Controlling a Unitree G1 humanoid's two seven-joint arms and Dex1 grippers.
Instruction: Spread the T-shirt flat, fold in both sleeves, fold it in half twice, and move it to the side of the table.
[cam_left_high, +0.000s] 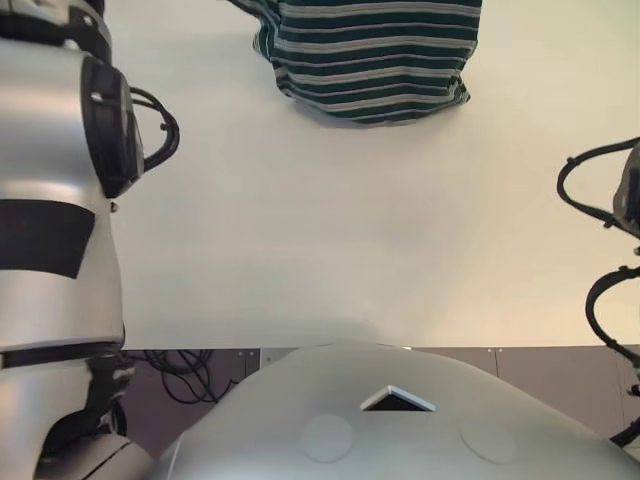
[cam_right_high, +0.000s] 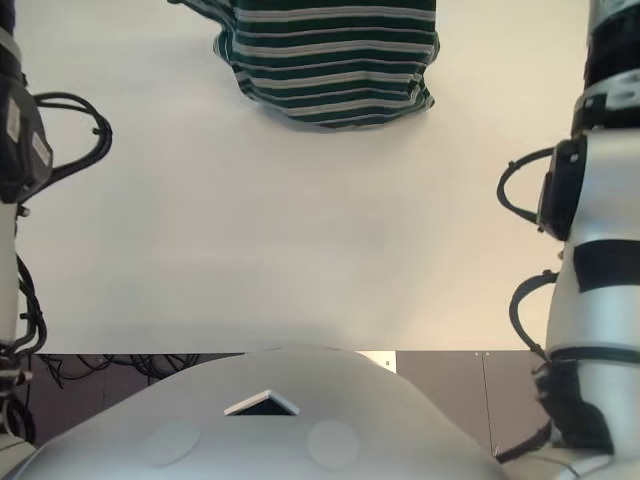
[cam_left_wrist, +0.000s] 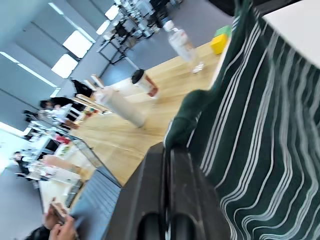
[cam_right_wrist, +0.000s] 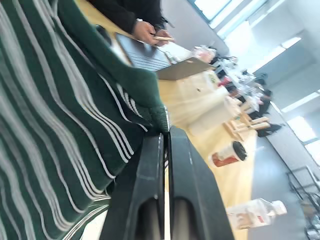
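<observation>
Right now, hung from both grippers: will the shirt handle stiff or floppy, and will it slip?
Likely floppy: the shirt hangs in soft folds and bunches at its lower edge by the table. Probably light: small pinches in the left gripper and right gripper seem to carry it. It may slide easily on that smooth surface.

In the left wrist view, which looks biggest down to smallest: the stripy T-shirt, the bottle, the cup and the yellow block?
1. The T-shirt, though it is right up close to the camera, so that makes it look huge.
2. The bottle.
3. The cup.
4. The yellow block.
</observation>
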